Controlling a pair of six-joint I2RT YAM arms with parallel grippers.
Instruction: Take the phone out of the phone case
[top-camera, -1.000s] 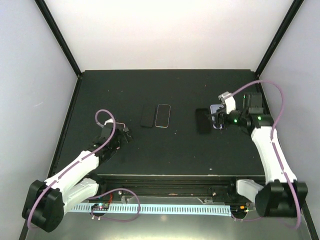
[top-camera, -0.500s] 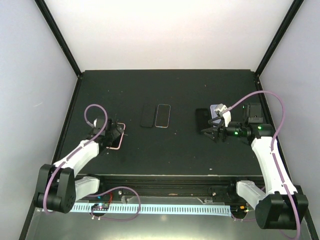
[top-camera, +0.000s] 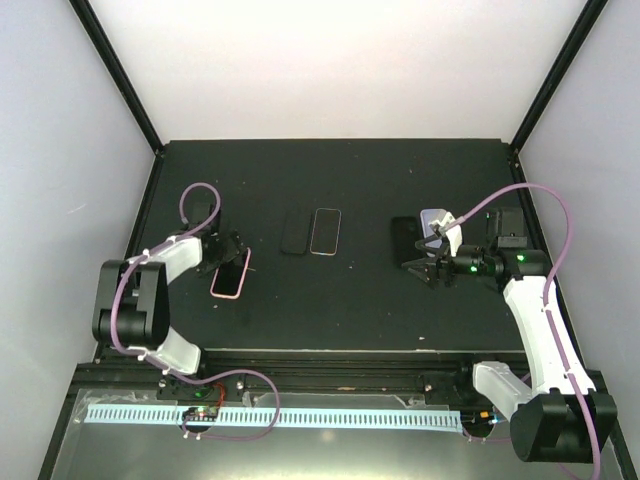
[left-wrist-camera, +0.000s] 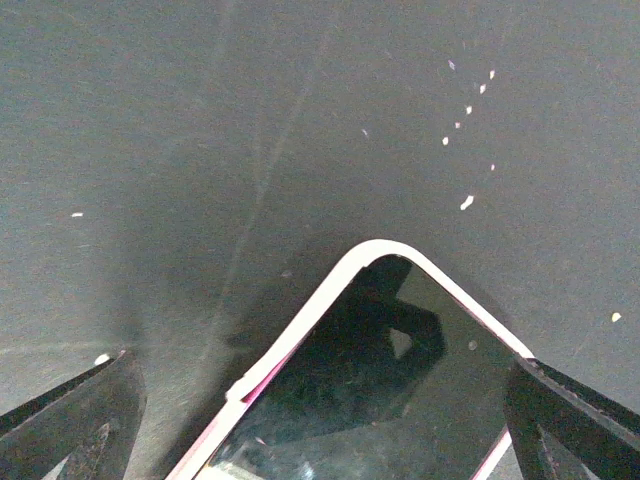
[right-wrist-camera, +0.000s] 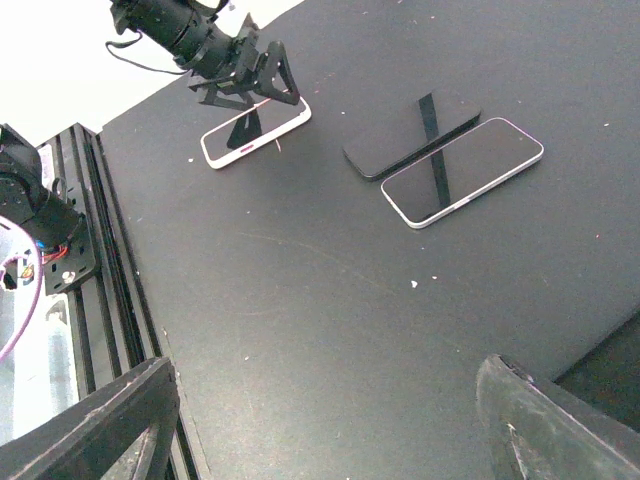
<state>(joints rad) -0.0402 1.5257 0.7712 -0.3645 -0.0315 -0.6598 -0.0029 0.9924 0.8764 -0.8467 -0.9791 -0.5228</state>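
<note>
A phone in a pink-and-white case (top-camera: 231, 275) lies flat, screen up, on the left of the black table. In the left wrist view (left-wrist-camera: 400, 380) its top corner points away, and the case rim shows a small raised lip on the left edge. My left gripper (top-camera: 224, 248) is open at the phone's far end. Its fingers (left-wrist-camera: 80, 420) stand wide on either side of the phone, not touching it. My right gripper (top-camera: 418, 265) is open and empty, low over the table on the right (right-wrist-camera: 320, 410). The right wrist view shows the cased phone (right-wrist-camera: 255, 132) far off.
A black phone (top-camera: 294, 232) and a white-rimmed phone (top-camera: 325, 232) lie side by side at mid-table. Another black phone (top-camera: 405, 241) and a lavender case or phone (top-camera: 434, 216) lie beside the right gripper. A metal rail (top-camera: 330, 360) runs along the near edge.
My left arm has folded back to the left, and its gripper now sits at the cased phone's far end. My right gripper is still beside the black phone.
</note>
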